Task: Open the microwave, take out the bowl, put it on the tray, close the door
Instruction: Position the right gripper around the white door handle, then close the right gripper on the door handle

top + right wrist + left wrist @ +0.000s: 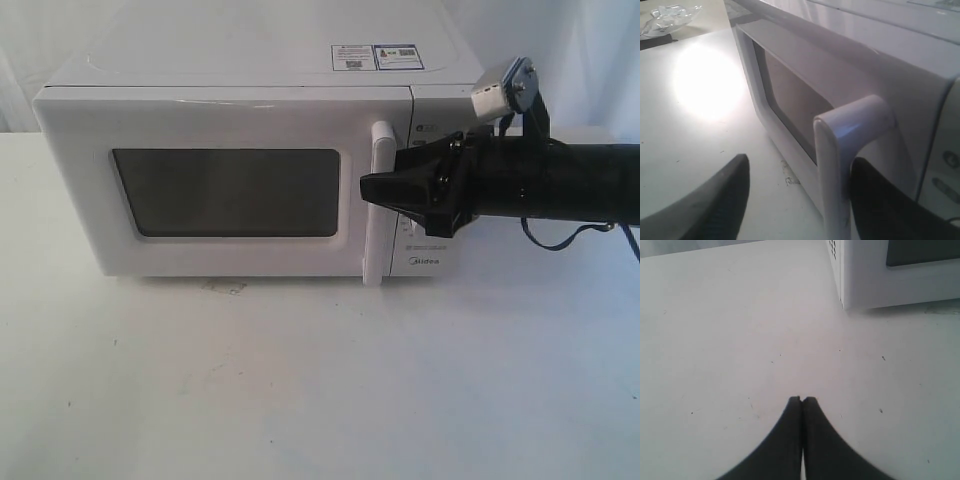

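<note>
Matte white counter [300, 380], faint scuffs. Boxy glossy white microwave [250, 60] on it; door [80, 180] shut, dark rounded window [225, 192]. Black right hand [366, 188] open, straddling smooth vertical bar handle [375, 255]. Left hand [802, 401] closed, empty, above counter.

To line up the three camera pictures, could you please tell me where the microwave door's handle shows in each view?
Exterior view: the handle stands upright, just right of the dark window, partly behind the right pincer.
Left wrist view: not in it; only the microwave at its upper right corner shows.
Right wrist view: the handle fills the foreground, between the open pincer's fingers.
Shared landmark: the dark window, seen in all three.
</note>
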`<state>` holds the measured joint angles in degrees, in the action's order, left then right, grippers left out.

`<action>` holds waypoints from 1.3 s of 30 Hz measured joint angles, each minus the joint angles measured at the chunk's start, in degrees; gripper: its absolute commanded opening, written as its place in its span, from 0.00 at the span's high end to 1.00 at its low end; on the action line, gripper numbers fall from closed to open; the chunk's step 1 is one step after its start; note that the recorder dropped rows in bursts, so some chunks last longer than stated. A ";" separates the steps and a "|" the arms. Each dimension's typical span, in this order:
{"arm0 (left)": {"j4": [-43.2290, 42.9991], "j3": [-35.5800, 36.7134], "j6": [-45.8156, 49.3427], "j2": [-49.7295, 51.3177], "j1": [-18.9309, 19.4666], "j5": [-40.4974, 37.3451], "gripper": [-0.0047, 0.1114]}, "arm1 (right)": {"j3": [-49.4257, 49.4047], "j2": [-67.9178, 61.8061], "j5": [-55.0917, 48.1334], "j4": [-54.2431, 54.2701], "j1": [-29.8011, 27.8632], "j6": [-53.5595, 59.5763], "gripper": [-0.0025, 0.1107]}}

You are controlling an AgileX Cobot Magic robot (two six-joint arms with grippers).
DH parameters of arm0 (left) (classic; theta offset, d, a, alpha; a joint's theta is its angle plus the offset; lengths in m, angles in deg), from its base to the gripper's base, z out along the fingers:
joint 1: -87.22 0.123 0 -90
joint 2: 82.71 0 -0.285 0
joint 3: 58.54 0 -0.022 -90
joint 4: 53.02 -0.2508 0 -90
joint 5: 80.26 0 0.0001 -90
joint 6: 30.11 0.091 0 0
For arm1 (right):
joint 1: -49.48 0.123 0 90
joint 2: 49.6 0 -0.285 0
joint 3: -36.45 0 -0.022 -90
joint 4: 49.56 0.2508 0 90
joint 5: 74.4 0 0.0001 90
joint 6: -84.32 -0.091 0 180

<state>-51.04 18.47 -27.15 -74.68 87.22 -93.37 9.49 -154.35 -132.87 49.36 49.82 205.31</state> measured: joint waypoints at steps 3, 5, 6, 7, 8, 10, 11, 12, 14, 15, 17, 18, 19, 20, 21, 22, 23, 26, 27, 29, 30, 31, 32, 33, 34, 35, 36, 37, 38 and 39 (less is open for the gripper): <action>0.00 0.00 0.00 0.00 0.00 0.00 0.96 | 0.00 0.00 0.17 0.00 0.01 -0.12 0.47; 0.00 0.00 0.00 0.00 0.00 0.00 0.96 | 0.13 0.00 0.37 0.00 0.23 -0.94 0.46; 0.00 0.00 0.00 0.00 0.00 0.00 0.96 | 0.38 0.00 0.40 -0.24 0.38 -1.57 0.47; 0.00 0.00 0.00 0.00 0.00 0.00 0.96 | 0.50 -0.01 0.44 -0.38 0.36 -2.39 0.47; 0.00 0.00 0.00 0.00 0.00 0.00 0.96 | 0.64 -0.01 0.57 -0.49 0.36 -3.63 0.50; 0.00 0.00 0.00 0.00 0.00 0.00 0.96 | 1.06 -0.01 0.97 -0.75 0.48 -6.90 0.59; 0.00 0.00 0.00 0.00 0.00 0.00 0.96 | 1.21 -0.01 1.34 -0.75 0.59 -8.53 0.64; 0.00 0.00 0.00 0.00 0.00 0.00 0.96 | 1.34 -0.01 1.62 -0.75 0.59 -9.78 0.69; 0.00 0.00 0.00 0.00 0.00 0.00 0.96 | 1.57 -0.01 1.97 -0.98 0.68 -11.48 0.74; 0.00 0.00 0.00 0.00 0.00 0.00 0.96 | 1.57 -0.01 1.97 -0.96 0.68 -11.74 0.76; 0.00 0.00 0.00 0.00 0.00 0.00 0.96 | 1.69 -0.01 1.97 -0.96 0.71 -12.36 0.81; 0.00 0.00 0.00 0.00 0.00 0.00 0.96 | 1.69 -0.01 1.97 -0.96 0.71 -12.51 0.84; 0.00 0.00 0.00 0.00 0.00 0.00 0.96 | 1.69 -0.01 1.97 -0.96 0.71 -12.51 0.89; 0.00 0.00 0.00 0.00 0.00 0.00 0.96 | 1.69 -0.01 1.97 -0.96 0.71 -12.51 0.92; 0.00 0.00 0.00 0.00 0.00 0.00 0.96 | 1.69 -0.01 1.97 -0.96 0.71 -12.51 0.96; 0.00 0.00 0.00 0.00 0.00 0.00 0.96 | 1.69 -0.01 1.97 -0.96 0.71 -12.39 0.98; 0.00 0.00 0.00 0.00 0.00 0.00 0.96 | 1.69 -0.01 1.97 -0.96 0.71 -12.24 0.98; 0.00 0.00 0.00 0.00 0.00 0.00 0.96 | 1.69 -0.01 2.33 -0.96 0.71 -12.13 0.98; 0.00 0.00 0.00 0.00 0.00 0.00 0.96 | 1.69 -0.01 2.48 -0.96 0.71 -12.39 0.98; 0.00 0.00 0.00 0.00 0.00 0.00 0.96 | 1.79 -0.01 3.04 -0.96 0.81 -14.24 0.98; 0.00 0.00 0.00 0.00 0.00 0.00 0.96 | 1.79 -0.01 3.37 -0.84 0.81 -15.29 0.97; 0.00 0.00 0.00 0.00 0.00 0.00 0.96 | 1.79 -0.01 3.92 -0.60 0.81 -16.32 0.94; 0.00 0.00 0.00 0.00 0.00 0.00 0.96 | 1.79 -0.01 4.40 -0.26 0.81 -17.51 0.91; 0.00 0.00 0.00 0.00 0.00 0.00 0.96 | 1.79 -0.01 5.39 0.20 0.81 -18.49 0.85; 0.00 0.00 0.00 0.00 0.00 0.00 0.96 | 1.79 -0.01 5.74 0.23 0.81 -18.66 0.78; 0.00 0.00 0.00 0.00 0.00 0.00 0.96 | 1.79 -0.01 5.74 0.23 0.81 -18.66 0.70; 0.00 0.00 0.00 0.00 0.00 0.00 0.96 | 1.79 -0.01 5.74 0.23 0.81 -18.66 0.62; 0.00 0.00 0.00 0.00 0.00 0.00 0.96 | 1.79 -0.01 5.51 0.23 0.81 -18.81 0.55; 0.00 0.00 0.00 0.00 0.00 0.00 0.96 | 1.79 -0.01 5.53 -0.23 0.81 -18.95 0.52; 0.00 0.00 0.00 0.00 0.00 0.00 0.96 | 1.79 -0.42 5.25 -0.95 0.81 -19.05 0.52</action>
<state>-51.04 18.47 -27.15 -74.68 87.22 -93.37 11.28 -154.76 -127.62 48.41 50.63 186.26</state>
